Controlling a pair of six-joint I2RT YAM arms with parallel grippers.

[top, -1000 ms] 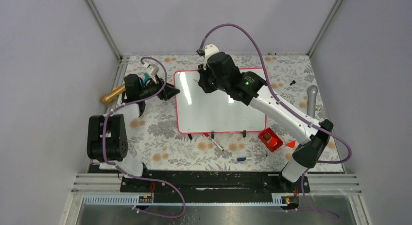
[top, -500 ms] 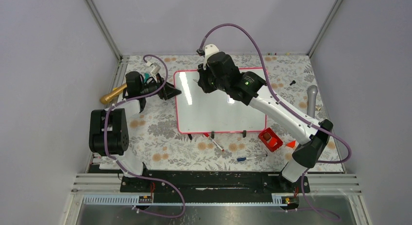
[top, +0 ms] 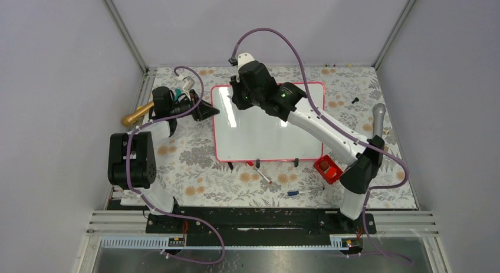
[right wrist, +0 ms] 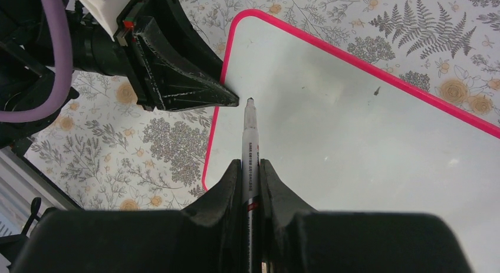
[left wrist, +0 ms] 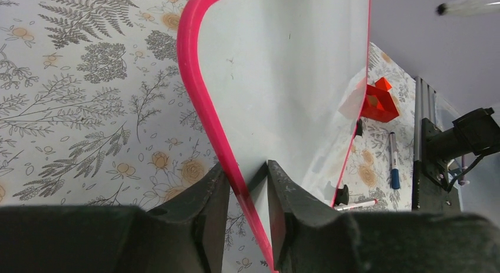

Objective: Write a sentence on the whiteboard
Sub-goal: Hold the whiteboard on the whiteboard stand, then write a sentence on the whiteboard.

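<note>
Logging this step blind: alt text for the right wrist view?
The right gripper holds a marker, its tip over the whiteboard near a pink-framed corner; no words are written. The left gripper clamps the board's edge beside the tip.

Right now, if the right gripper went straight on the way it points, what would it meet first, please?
Probably the glossy white, pink-framed whiteboard: the thin white marker in the right gripper leads, tip near the board's edge. Depth is unclear; the left gripper clamping that edge is beside.
</note>
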